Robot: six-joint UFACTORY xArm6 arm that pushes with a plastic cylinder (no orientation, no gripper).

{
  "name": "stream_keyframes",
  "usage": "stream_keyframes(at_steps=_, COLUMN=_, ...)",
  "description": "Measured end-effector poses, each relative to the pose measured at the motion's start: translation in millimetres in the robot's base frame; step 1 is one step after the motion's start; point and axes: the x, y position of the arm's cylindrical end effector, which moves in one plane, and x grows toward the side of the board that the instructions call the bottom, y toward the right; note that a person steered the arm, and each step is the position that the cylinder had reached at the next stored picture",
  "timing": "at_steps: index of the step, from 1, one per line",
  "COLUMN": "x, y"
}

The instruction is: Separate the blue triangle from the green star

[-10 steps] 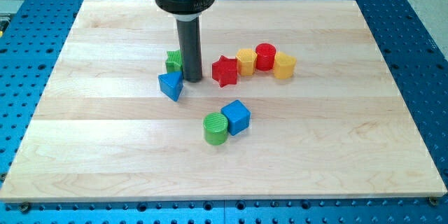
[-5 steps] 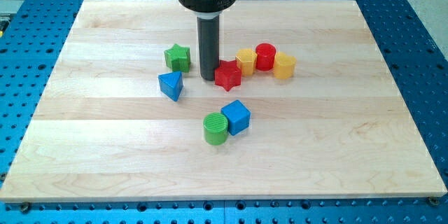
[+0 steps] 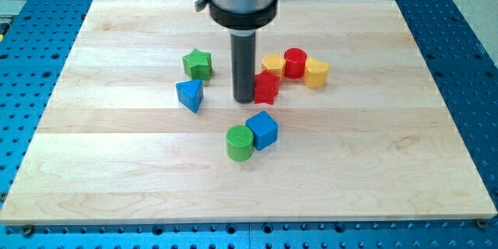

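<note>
The blue triangle [image 3: 189, 94] lies left of the board's centre. The green star [image 3: 198, 64] sits just above it, a small gap between them. My tip [image 3: 244, 99] rests on the board to the right of both, about a block's width from the triangle, and touches the left side of the red star [image 3: 267, 88].
A yellow block [image 3: 273, 64], a red cylinder [image 3: 295, 62] and another yellow block [image 3: 315, 72] form a row right of the red star. A green cylinder [image 3: 240, 142] and a blue cube [image 3: 263, 130] sit together below my tip. The wooden board [image 3: 117, 171] lies on a blue perforated table.
My tip has moved right and slightly down, away from the green star and blue triangle, to the red star. The red star has shifted a little to the right.
</note>
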Motion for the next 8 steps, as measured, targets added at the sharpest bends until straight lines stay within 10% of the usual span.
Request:
stream_keyframes(at_steps=2, x=0.0, y=30.7)
stream_keyframes(at_steps=8, x=47.1, y=-125.0)
